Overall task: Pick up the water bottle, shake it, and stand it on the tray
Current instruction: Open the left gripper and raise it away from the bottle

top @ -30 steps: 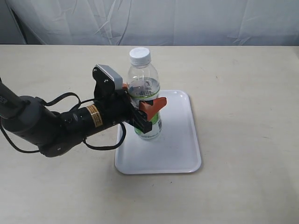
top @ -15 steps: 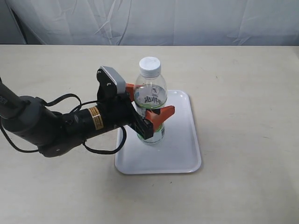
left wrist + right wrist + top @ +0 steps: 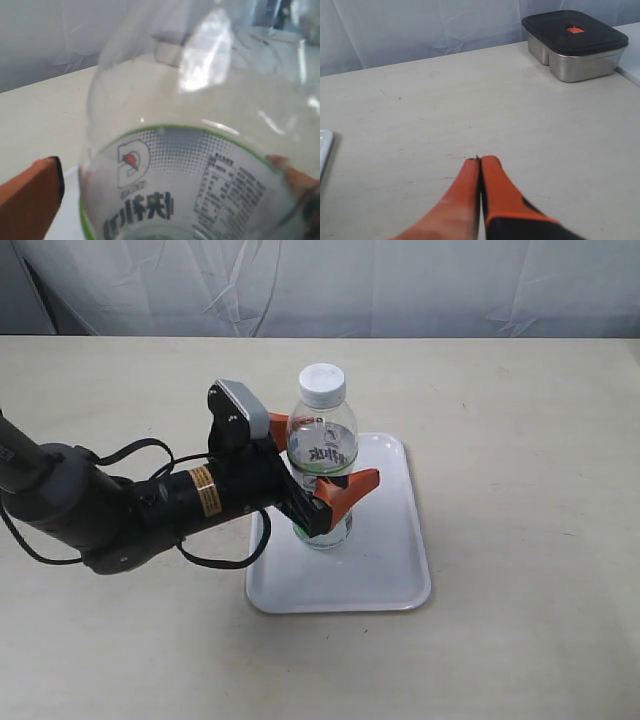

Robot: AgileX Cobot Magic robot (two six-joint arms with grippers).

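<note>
The water bottle (image 3: 323, 445) stands upright on the white tray (image 3: 385, 565), white cap on top, and its label fills the left wrist view (image 3: 165, 200). My left gripper (image 3: 327, 455) straddles the bottle at label height with its orange fingers (image 3: 352, 487) spread. In the left wrist view a strip of white tray shows between one finger (image 3: 30, 197) and the bottle wall, so the left gripper (image 3: 164, 165) is open around it. My right gripper (image 3: 480, 161) is shut on nothing above bare table and does not appear in the exterior view.
A steel container with a dark lid (image 3: 575, 42) sits at the far end of the table in the right wrist view. The left arm (image 3: 110, 510) and its cable reach in above the table from the left of the tray. A pale curtain hangs behind the table.
The bottle went from held above the tray to standing on it, a little further right. The left gripper's fingers have since spread slightly off its sides.
</note>
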